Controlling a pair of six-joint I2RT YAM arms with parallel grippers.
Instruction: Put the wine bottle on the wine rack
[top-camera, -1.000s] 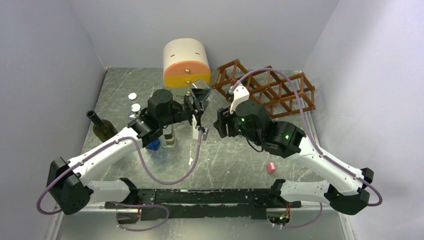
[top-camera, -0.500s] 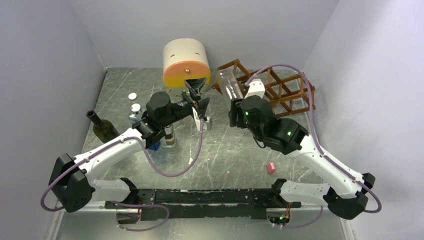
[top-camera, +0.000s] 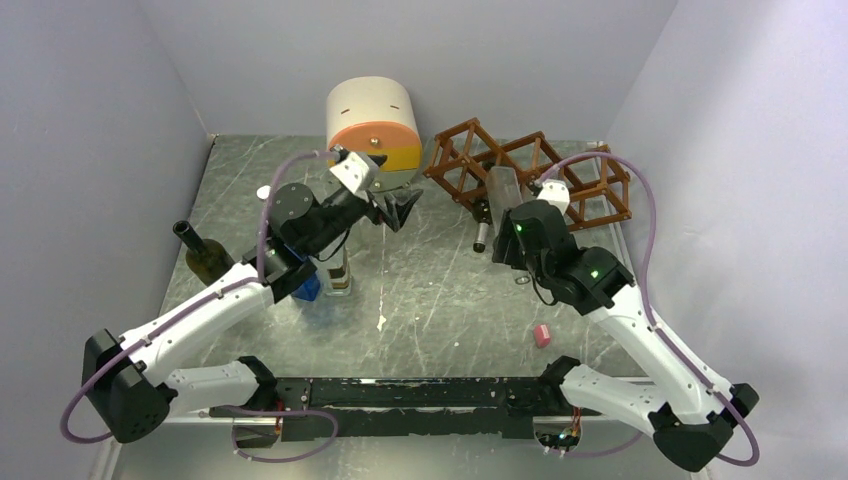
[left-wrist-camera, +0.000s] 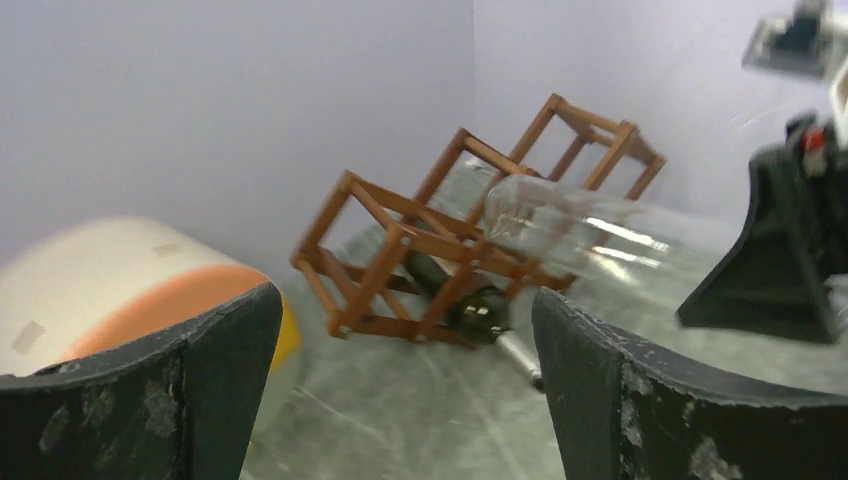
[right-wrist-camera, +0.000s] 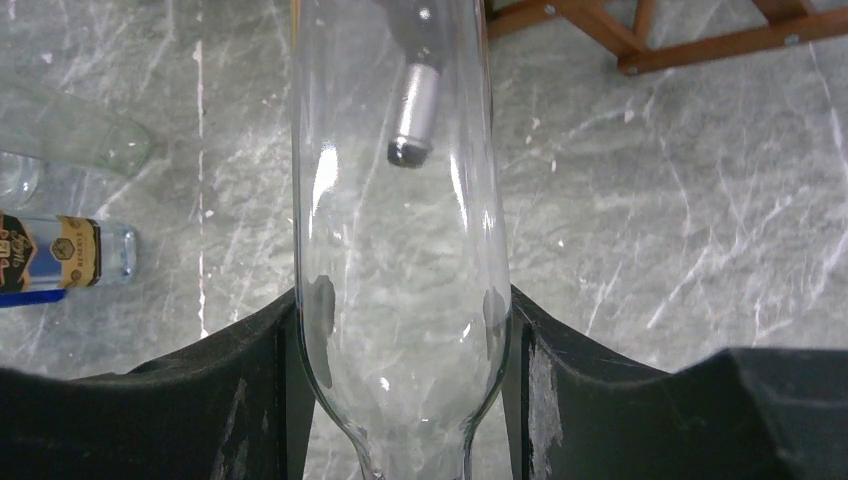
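**Clear wine bottle clamped in your right gripper, held at the wine rack.**

Your right gripper presses its fingers on both sides of the clear wine bottle. The bottle hangs roughly level above the table, base end toward the wine rack and by its upper cells (you cannot tell whether glass touches wood). A dark bottle lies in a lower cell with its capped neck poking out toward the arms. Your left gripper stands wide apart and empty, near the cream-and-orange cabinet.
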